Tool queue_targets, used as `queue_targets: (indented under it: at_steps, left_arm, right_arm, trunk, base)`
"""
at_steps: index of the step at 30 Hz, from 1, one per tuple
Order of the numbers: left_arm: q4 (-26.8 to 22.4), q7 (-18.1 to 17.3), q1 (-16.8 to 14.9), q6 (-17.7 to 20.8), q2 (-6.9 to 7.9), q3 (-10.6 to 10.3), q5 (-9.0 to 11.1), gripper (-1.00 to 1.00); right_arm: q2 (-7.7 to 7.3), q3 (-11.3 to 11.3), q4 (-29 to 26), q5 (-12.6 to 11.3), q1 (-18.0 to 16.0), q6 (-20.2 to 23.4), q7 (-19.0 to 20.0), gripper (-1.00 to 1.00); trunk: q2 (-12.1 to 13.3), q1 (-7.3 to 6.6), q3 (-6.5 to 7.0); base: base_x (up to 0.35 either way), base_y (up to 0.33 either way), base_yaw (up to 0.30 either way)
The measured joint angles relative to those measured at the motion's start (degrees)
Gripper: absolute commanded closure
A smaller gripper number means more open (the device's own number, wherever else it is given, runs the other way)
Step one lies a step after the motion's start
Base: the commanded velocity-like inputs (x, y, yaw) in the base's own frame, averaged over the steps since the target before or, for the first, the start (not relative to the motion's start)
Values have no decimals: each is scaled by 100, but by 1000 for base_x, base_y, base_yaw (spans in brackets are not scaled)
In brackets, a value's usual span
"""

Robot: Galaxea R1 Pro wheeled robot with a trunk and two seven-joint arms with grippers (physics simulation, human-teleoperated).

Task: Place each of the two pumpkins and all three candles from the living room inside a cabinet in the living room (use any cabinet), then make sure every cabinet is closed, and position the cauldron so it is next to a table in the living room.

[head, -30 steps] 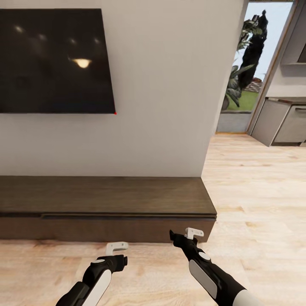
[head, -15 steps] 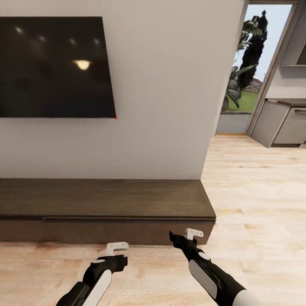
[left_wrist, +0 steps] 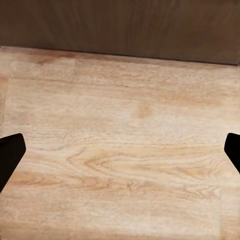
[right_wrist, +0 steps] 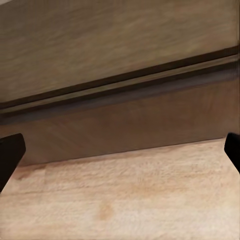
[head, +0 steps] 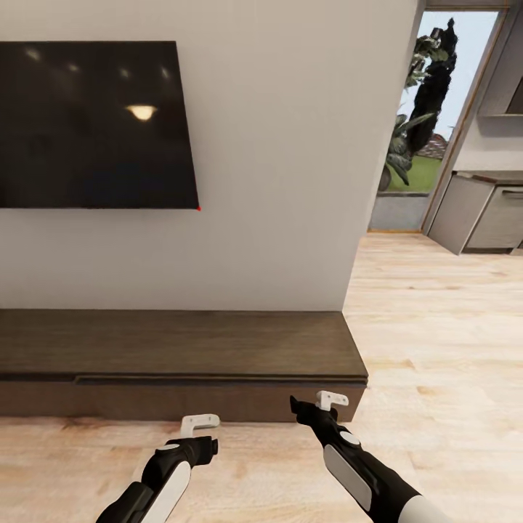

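From the head view the robot was parked in front of the long, low, dark brown wood cabinet [head: 181, 352], which ran along the base of a plain white wall [head: 283, 181] with a big black flat screen [head: 94, 123] mounted above it; its drawer fronts looked shut and its top was bare. Both arms hung low over the pale wood plank floor [head: 436, 378], just short of the cabinet front. The left gripper [head: 199, 425] sat near the middle and the right gripper [head: 317, 402] nearer the cabinet's right end, but I honestly couldn't tell from there how wide either was. Off to the right were an open doorway with dark green plants [head: 418, 109] outside and some grey kitchen units [head: 483, 214]. In the left wrist view the two black fingertips [left_wrist: 10, 155] stood wide apart with nothing between, just floor and the cabinet's base. Right wrist view, same deal: black fingertips [right_wrist: 9, 155] spread wide, empty, facing the cabinet's drawer front and the seam under its top.
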Motion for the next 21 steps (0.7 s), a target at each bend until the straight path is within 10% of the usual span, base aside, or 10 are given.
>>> queue_targets:
  at_steps: [21]
  left_arm:
    - [589,-54,-29,-18,-29,-8,-4,-100]
  right_arm:
    - [37,-11,586,-32,-3,226,20,-100]
  trunk:
    - [842,-461,377]
  base:
    - [0,0,-3]
